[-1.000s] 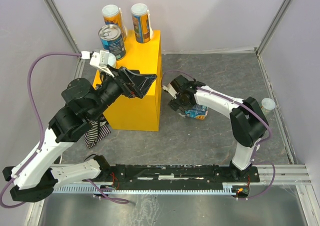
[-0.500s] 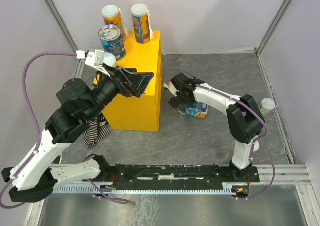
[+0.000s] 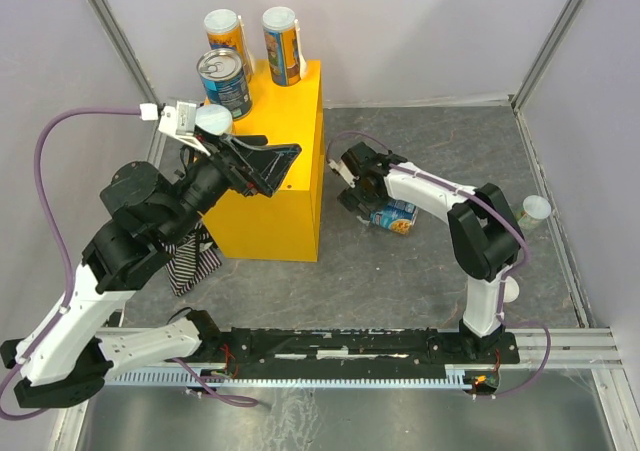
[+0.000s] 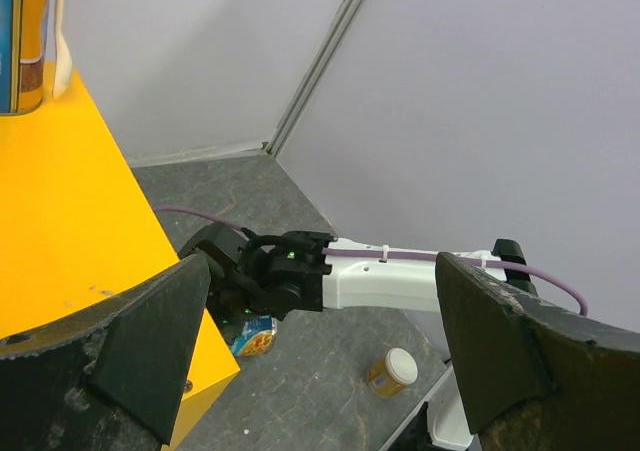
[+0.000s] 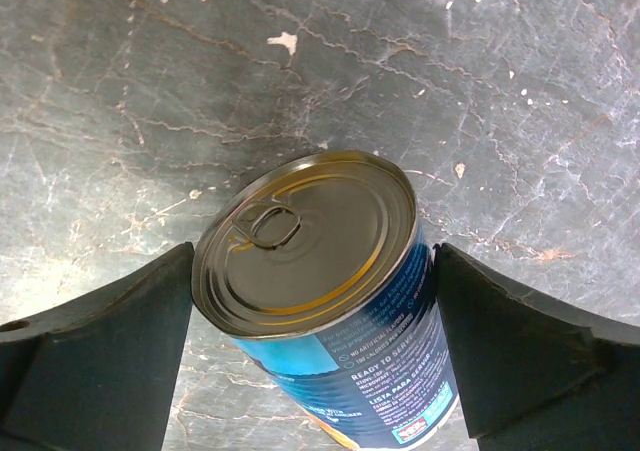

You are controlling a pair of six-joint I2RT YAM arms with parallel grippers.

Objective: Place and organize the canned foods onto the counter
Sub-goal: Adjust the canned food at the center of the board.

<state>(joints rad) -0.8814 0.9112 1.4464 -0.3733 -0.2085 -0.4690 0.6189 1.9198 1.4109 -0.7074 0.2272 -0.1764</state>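
Three cans stand at the far end of the yellow counter point(image 3: 285, 206): two tall orange-and-blue ones point(image 3: 226, 33) point(image 3: 282, 43) and a blue one with a silver top point(image 3: 224, 83). A blue can with a pull-tab top point(image 5: 330, 301) lies tilted on the grey floor point(image 3: 393, 216), just right of the counter. My right gripper point(image 5: 320, 361) grips it, with a finger against each side. My left gripper point(image 3: 272, 164) hangs open and empty over the counter's top point(image 4: 60, 221). An orange can with a white lid point(image 4: 392, 371) stands by the right wall point(image 3: 536, 211).
A striped cloth point(image 3: 190, 261) lies on the floor at the counter's left front, under my left arm. Grey walls with metal frame posts close in the back and both sides. The right arm's purple cable point(image 4: 520, 269) runs along its white forearm.
My left arm has drawn back to the left, its gripper still open. My right gripper has shifted a little toward the back, and its elbow has swung left. The blue can stays between its fingers.
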